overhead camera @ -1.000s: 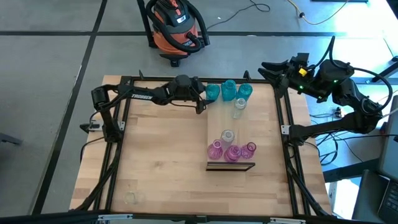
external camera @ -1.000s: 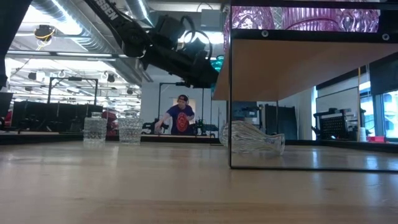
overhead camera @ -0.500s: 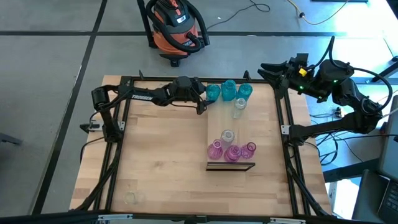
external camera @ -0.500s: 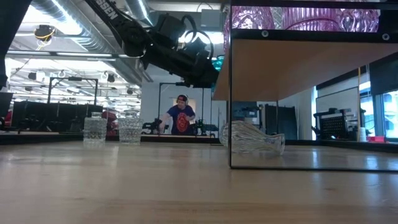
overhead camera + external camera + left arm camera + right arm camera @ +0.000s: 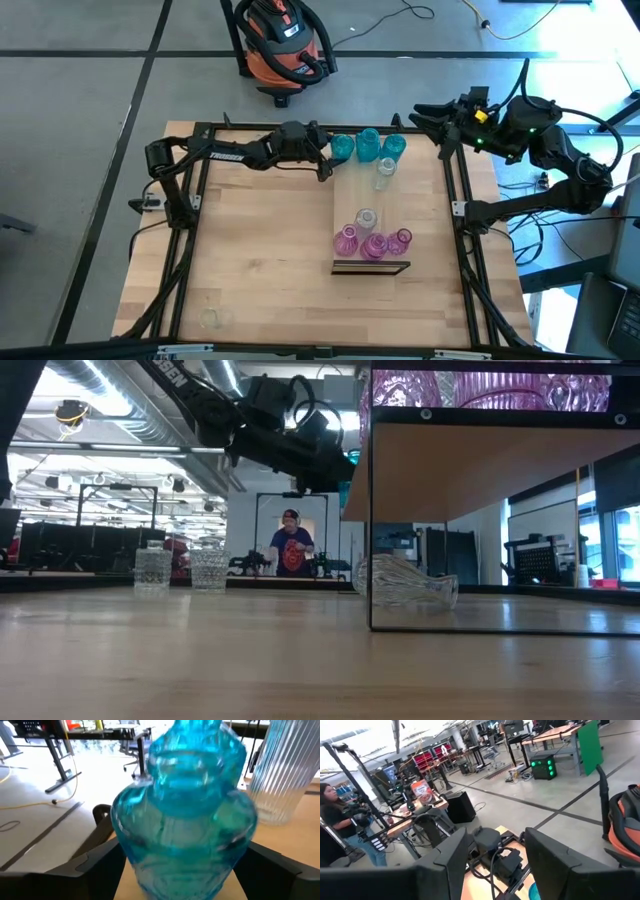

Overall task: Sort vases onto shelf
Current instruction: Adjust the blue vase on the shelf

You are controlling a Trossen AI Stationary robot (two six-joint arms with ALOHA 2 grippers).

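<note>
The shelf is a long light-wood board with a dark near edge; in the low view it stands raised on a thin frame. Three teal vases stand at its far end, two clear ones in the middle, and three pink ones at the near end. My left gripper reaches in from the table's left and is shut on the leftmost teal vase. My right gripper hovers open past the table's far right corner and touches nothing. My left gripper pinches the teal vase's wide body between its two fingers, one on each side. The fingers come in level from the table's left. The vase stands upright in the hold; its base is cut off by the picture's edge.
A clear vase lies on its side under the shelf. Two clear vases stand on the tabletop toward its near left part. An orange vacuum cleaner sits on the floor beyond the far edge. A person stands in the room behind.
My left gripper has risen slightly in the low view, still shut on the teal vase. My right arm has edged a little toward the table's left.
</note>
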